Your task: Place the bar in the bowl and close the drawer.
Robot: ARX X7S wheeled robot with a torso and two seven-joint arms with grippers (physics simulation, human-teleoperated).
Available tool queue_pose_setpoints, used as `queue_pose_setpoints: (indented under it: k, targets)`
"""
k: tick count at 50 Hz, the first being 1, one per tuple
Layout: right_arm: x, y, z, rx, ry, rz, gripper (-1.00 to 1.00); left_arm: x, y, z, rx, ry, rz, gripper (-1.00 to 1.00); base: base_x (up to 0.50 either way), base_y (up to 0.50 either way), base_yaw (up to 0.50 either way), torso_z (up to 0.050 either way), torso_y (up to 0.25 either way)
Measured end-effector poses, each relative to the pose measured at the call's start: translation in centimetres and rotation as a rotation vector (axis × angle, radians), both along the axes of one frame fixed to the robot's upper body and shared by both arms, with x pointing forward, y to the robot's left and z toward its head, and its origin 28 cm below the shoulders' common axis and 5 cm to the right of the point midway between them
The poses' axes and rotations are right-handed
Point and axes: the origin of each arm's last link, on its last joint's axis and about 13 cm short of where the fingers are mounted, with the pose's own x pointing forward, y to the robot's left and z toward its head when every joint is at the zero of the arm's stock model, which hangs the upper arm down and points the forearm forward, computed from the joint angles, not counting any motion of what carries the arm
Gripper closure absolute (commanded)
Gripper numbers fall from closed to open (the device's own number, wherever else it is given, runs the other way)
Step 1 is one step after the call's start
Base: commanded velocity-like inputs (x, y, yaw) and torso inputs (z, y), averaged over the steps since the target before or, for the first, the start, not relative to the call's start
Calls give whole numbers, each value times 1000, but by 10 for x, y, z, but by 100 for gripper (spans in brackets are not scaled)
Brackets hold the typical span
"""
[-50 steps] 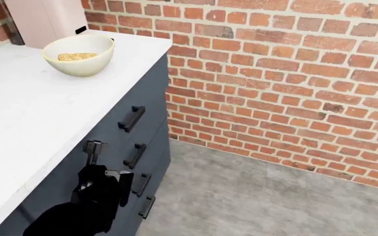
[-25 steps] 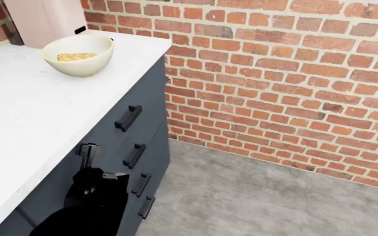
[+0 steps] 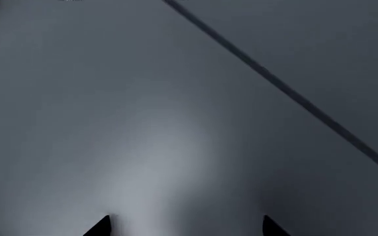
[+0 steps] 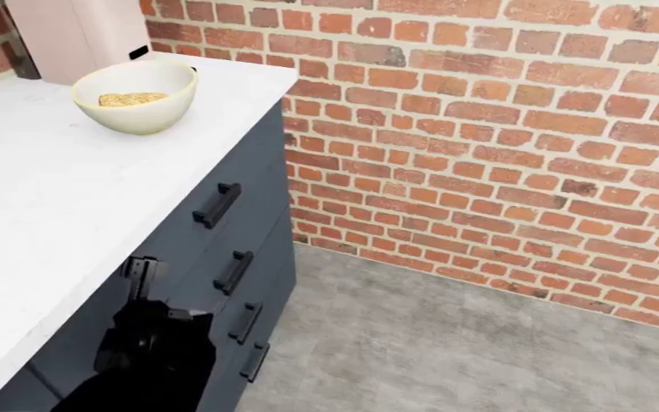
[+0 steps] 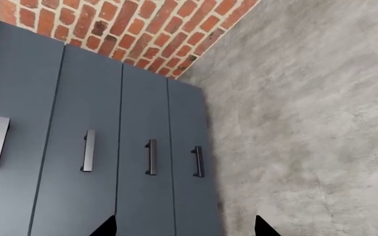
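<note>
The cream-white bowl (image 4: 135,96) stands on the white counter (image 4: 44,197) at the back, with the tan bar (image 4: 131,99) lying inside it. Below the counter edge is the slate-grey drawer (image 4: 198,227) with its black handle (image 4: 216,206). Its front looks about level with the fronts below. My left gripper (image 4: 141,273) is open and close against that front, which fills the left wrist view as the drawer (image 3: 143,123), with the left gripper (image 3: 185,228) at the edge. The right gripper (image 5: 183,227) is open and empty, away from the cabinet, and out of the head view.
Three more drawer fronts with black handles (image 4: 234,272) sit below the top one. A red brick wall (image 4: 490,129) runs along the right, and grey concrete floor (image 4: 444,343) lies beside the cabinet. A pale pink appliance (image 4: 78,30) stands behind the bowl.
The top drawer's front and handle have slid inward toward the cabinet, and my left gripper has moved in with it. The bowl and bar have stayed put.
</note>
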Motion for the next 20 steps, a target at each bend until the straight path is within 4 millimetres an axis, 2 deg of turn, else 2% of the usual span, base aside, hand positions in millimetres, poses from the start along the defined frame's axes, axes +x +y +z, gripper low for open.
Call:
queue_pose_setpoints:
  k: [7, 20]
  targets:
    - [0, 2, -1, 0, 0, 6, -100, -3, 0, -4, 30, 17, -22, -100, 0, 0, 0, 0, 0]
    - [-13, 4, -8, -1, 4, 3, -100, -6, 1, -10, 70, 33, -57, -100, 0, 0, 0, 0, 0]
